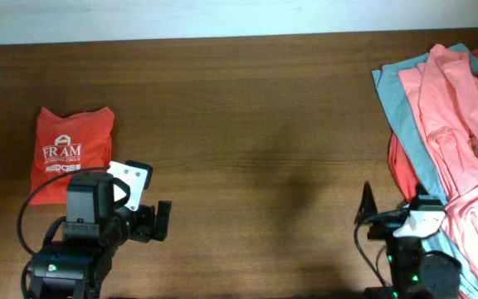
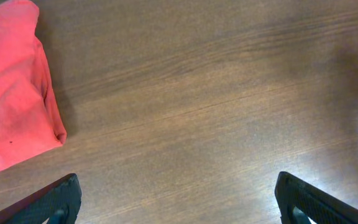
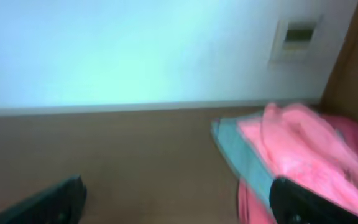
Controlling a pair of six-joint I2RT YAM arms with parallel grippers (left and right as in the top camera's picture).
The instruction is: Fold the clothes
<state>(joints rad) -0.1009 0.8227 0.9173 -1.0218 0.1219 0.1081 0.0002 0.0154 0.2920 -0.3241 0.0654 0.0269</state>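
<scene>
A folded orange-red T-shirt with white lettering lies at the left of the table; it also shows in the left wrist view. A pile of unfolded shirts lies at the right: a salmon-pink one on top, a teal-grey one under it, and orange-red cloth beneath. The pile shows blurred in the right wrist view. My left gripper is open and empty over bare wood, right of the folded shirt. My right gripper is open and empty, beside the pile's left edge.
The table is dark brown wood, with a pale wall along its far edge. A wall plate shows in the right wrist view. Both arm bases stand at the near edge.
</scene>
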